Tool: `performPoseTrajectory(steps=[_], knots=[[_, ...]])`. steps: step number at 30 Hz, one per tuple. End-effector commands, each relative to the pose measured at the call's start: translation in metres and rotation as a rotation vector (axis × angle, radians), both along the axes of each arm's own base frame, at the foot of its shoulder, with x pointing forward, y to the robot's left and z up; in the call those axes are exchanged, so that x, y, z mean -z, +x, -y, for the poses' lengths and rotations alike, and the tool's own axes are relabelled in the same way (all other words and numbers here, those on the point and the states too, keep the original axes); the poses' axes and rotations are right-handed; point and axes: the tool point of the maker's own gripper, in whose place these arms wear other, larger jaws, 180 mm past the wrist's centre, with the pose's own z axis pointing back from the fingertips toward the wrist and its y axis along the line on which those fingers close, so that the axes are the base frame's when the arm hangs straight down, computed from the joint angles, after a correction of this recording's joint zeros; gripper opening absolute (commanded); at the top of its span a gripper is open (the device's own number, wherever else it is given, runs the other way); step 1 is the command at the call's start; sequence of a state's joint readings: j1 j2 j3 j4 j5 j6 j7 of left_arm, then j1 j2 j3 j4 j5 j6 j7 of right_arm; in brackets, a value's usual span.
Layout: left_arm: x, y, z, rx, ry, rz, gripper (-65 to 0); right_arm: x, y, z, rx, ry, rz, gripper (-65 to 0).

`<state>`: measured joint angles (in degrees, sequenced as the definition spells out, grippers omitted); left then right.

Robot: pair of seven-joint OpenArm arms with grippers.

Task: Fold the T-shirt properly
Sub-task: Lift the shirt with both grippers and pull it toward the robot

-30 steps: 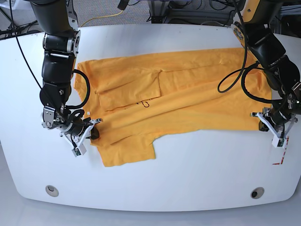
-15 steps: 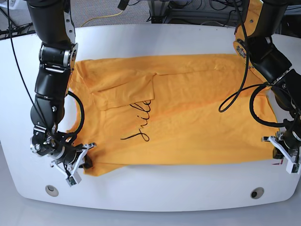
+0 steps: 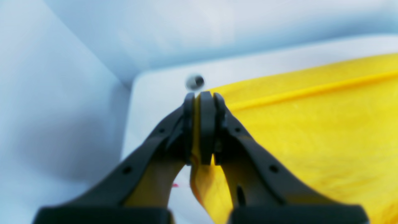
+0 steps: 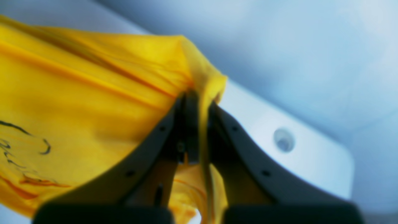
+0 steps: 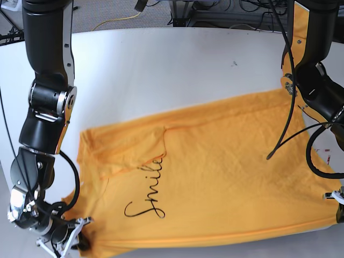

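Observation:
The orange-yellow T-shirt (image 5: 215,177) is held up by its front edge above the white table (image 5: 161,70), with black script (image 5: 145,201) facing up and one sleeve (image 5: 121,150) folded over the body. My right gripper (image 5: 75,239) is at the front left corner of the base view, shut on the T-shirt (image 4: 93,93); cloth bunches over its tips (image 4: 199,99). My left gripper (image 5: 339,207) is at the front right edge, half out of frame. In the wrist view it (image 3: 200,99) is shut on a thin fold of the hem of the T-shirt (image 3: 311,130).
Both grippers are raised well above the table. Cables and equipment (image 5: 118,19) lie beyond the far edge. Black arm cables (image 5: 293,123) hang over the shirt's right side.
Both grippers have lifted the shirt toward the table's front edge. The shirt has slid off the far part of the table and opened out, so the script now shows fully.

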<state>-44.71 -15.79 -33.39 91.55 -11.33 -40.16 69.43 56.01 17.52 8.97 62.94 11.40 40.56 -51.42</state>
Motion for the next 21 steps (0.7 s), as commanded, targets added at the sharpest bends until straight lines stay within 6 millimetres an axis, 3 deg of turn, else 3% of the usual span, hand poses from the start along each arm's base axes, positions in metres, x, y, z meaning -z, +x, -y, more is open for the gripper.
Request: performPoseTrajectory(steps=[1,5,13,17,21], knots=[[-0.04,-0.01,-0.02,-0.064,0.055,0.077,-65.0,-0.053,0.006,0.015,0.044,-0.016,0.095,-65.0],[-0.095,-0.023,-0.031,-0.11,0.106,0.196,-65.0,-0.099,0.006,0.019,0.06,-0.04,0.141,-65.0],[-0.182,-0.043,-0.041,-0.16,0.122,0.344,-65.0,-0.166,0.001,0.022,0.076,-0.055,0.221,-65.0],[-0.222,-0.044,-0.024,-0.129,0.176,0.41,-65.0,-0.179,-0.004,0.022,0.082,-0.069,0.258,-65.0],[-0.236,-0.045,-0.017,-0.117,0.19,0.437,-65.0,-0.185,-0.014,0.033,0.116,-0.111,0.257,-65.0]])
